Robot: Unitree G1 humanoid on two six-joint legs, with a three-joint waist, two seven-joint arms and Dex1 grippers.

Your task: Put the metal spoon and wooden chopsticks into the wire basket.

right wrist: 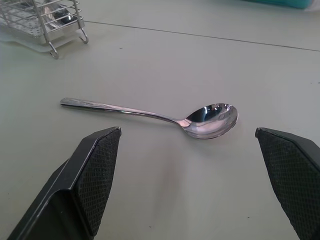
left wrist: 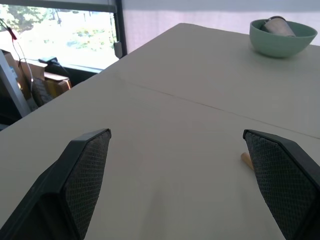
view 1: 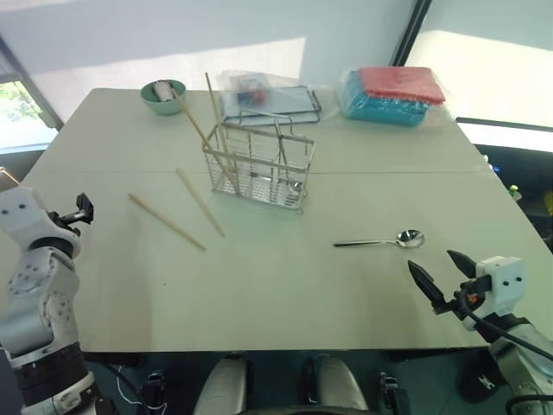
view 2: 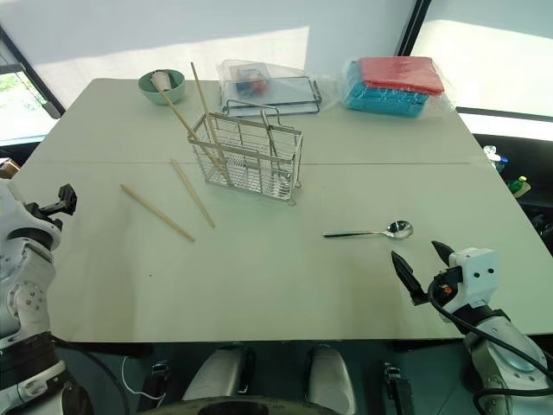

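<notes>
Nearest the camera, the right gripper [view 1: 442,277] is hovering over the near right edge of the pale, matte table [view 1: 285,285], its two black, textured fingers spread wide and holding nothing. At the near left edge the left gripper [left wrist: 180,185] is likewise standing wide open and empty. One shiny metal spoon [view 1: 380,241], thin-handled with a small oval bowl, is lying flat just beyond the right gripper, its bowl pointing right. Four wooden chopsticks are showing: two [view 1: 177,212] are lying loose on the table to the left of the wire basket [view 1: 259,169], and two more [view 1: 210,130] are leaning inside the basket's left end, sticking up above its rim. The basket, a silver wire grid with looped handles, is standing upright at the table's middle. Farther back one green bowl [view 1: 162,96] is sitting at the left, a dark-framed tray with clear bags [view 1: 268,99] behind the basket, and a red-and-blue wrapped stack [view 1: 393,95] at the far right. No writing is readable anywhere.
</notes>
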